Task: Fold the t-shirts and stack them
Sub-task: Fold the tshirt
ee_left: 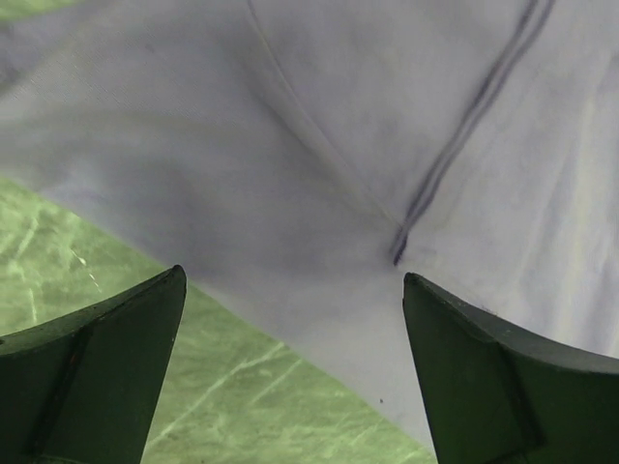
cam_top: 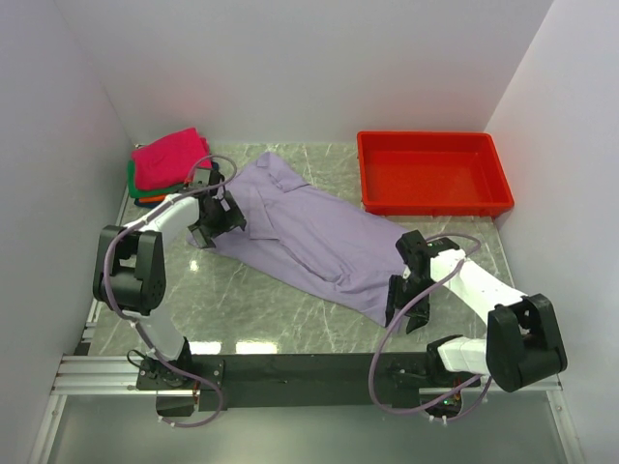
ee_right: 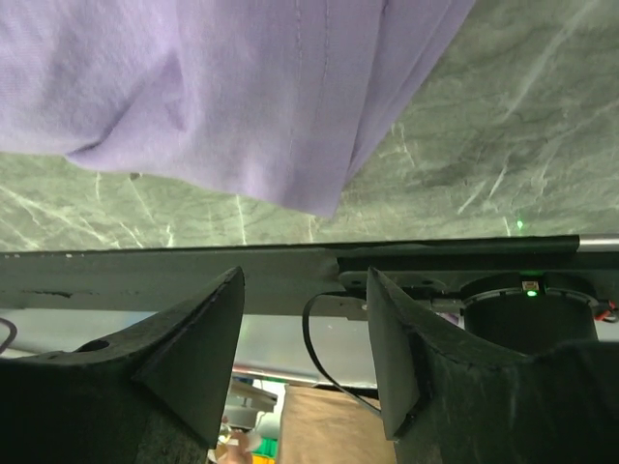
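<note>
A pale lavender t-shirt [cam_top: 309, 237] lies spread out diagonally on the green marble table. Folded t-shirts [cam_top: 166, 164] are stacked at the back left, magenta on top with green and orange edges beneath. My left gripper [cam_top: 206, 235] is open over the lavender shirt's left edge. In the left wrist view that gripper [ee_left: 293, 276] straddles the cloth's edge [ee_left: 319, 319], nothing pinched. My right gripper [cam_top: 395, 307] hangs at the shirt's near right corner. In the right wrist view it [ee_right: 305, 274] is open and empty, with the shirt's corner [ee_right: 324, 198] just beyond the fingertips.
A red plastic tray [cam_top: 377, 145] stands at the back right. White walls close in the left, right and back sides. A black rail [ee_right: 193, 275] runs along the table's near edge, by the arm bases.
</note>
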You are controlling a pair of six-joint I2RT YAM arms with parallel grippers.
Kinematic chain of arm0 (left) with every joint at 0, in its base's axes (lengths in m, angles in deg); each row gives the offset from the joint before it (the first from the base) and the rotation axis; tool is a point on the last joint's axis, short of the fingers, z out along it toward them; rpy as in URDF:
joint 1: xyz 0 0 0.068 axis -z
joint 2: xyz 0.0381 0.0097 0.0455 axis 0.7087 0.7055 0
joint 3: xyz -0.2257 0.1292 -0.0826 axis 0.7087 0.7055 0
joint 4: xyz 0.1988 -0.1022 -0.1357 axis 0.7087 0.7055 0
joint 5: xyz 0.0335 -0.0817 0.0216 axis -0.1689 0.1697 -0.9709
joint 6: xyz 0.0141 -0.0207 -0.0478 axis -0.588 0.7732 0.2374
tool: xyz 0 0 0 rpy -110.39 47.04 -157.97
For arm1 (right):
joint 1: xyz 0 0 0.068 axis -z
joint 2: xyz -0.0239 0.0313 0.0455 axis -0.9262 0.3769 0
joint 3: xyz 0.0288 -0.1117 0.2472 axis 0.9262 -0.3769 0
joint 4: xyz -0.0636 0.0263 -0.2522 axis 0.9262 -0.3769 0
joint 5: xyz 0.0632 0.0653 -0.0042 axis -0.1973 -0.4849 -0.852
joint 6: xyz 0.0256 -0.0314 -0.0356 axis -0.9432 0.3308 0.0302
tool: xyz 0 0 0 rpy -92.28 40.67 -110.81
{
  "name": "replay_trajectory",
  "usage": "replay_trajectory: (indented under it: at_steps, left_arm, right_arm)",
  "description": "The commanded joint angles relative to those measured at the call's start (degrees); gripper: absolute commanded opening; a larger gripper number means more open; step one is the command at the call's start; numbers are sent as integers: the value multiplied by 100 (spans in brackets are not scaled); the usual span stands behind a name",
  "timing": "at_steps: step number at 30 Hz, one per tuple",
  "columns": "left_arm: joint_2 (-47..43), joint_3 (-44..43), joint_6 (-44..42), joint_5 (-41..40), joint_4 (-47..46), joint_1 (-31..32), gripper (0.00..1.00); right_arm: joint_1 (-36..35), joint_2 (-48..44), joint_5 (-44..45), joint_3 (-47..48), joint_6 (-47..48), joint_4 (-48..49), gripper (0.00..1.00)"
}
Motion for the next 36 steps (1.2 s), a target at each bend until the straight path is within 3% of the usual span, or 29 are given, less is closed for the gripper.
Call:
replay_trajectory:
  at_steps: [1,16,22,29,36]
  left_arm:
    - [100,-52,-60,84,-275,-141,99]
    - [231,-34,-219,347,-389,-457,99]
    - [478,-131,-228,427,-468,-519,99]
    - [802,-298,-289,435,-548,-668,99]
    - [1189,-588,-447,435,-574,-906,99]
  right_arm:
    - [-34,-25,176,-89,-121,326,60]
    - [-43,564,335,-248,-182,968,49]
    - [-236,749,308,-353,-226,1004,38]
    - [-377,741,545,-327,-279,811,0]
    - [-377,512,677,-73,-270,187,0]
